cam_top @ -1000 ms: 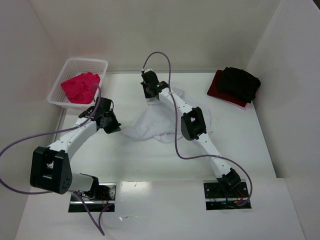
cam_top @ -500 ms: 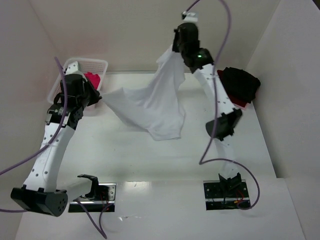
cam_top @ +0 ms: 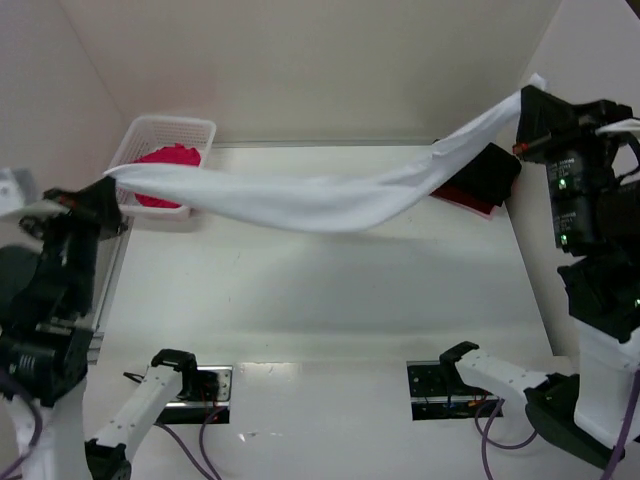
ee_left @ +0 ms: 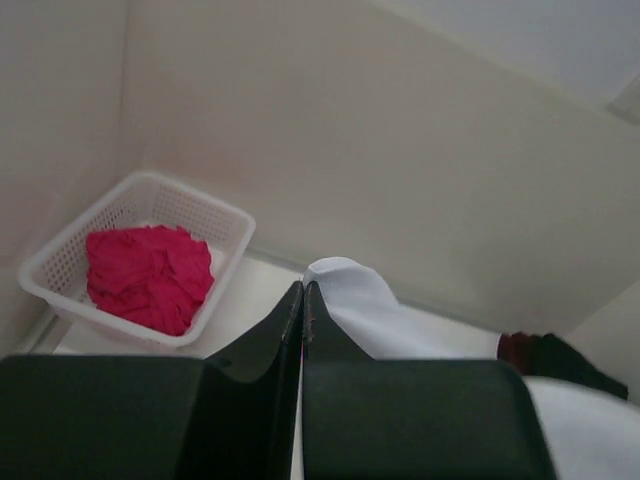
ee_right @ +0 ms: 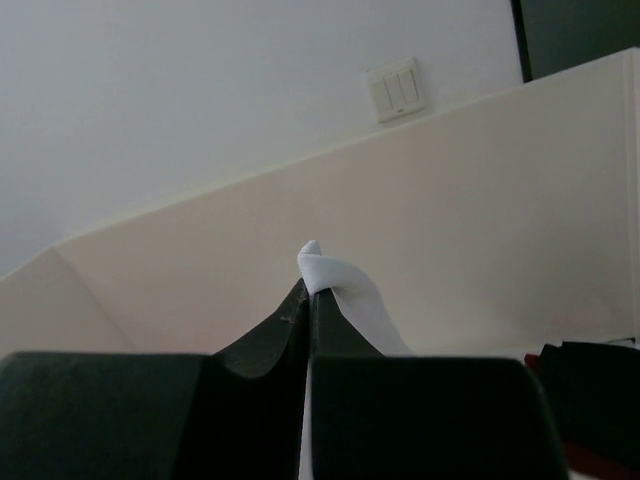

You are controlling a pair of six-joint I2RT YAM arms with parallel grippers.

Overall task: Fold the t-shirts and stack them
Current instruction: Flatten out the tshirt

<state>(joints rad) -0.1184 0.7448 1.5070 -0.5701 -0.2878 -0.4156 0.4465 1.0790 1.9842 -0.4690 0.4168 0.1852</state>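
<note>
The white t-shirt (cam_top: 320, 200) hangs stretched in the air across the table, left to right. My left gripper (cam_top: 112, 172) is shut on its left end, near the basket; white cloth (ee_left: 360, 310) shows past that gripper's tips (ee_left: 303, 290). High at the right, my right gripper (cam_top: 528, 92) is shut on the other end, and cloth (ee_right: 345, 290) pokes out of its tips (ee_right: 308, 285). A pink-magenta t-shirt (cam_top: 165, 165) lies crumpled in the basket. The black t-shirt (cam_top: 495, 165) lies on the dark red one (cam_top: 462, 195) at the back right.
The white lattice basket (cam_top: 160, 130) stands at the back left corner, also seen in the left wrist view as a basket (ee_left: 215, 215). Enclosure walls rise on three sides. Both arm bases (cam_top: 185, 385) sit at the near edge.
Both grippers swung wide apart, the left outward and higher, the right to the far right. The white t-shirt went from a hanging drape to a taut band between them.
</note>
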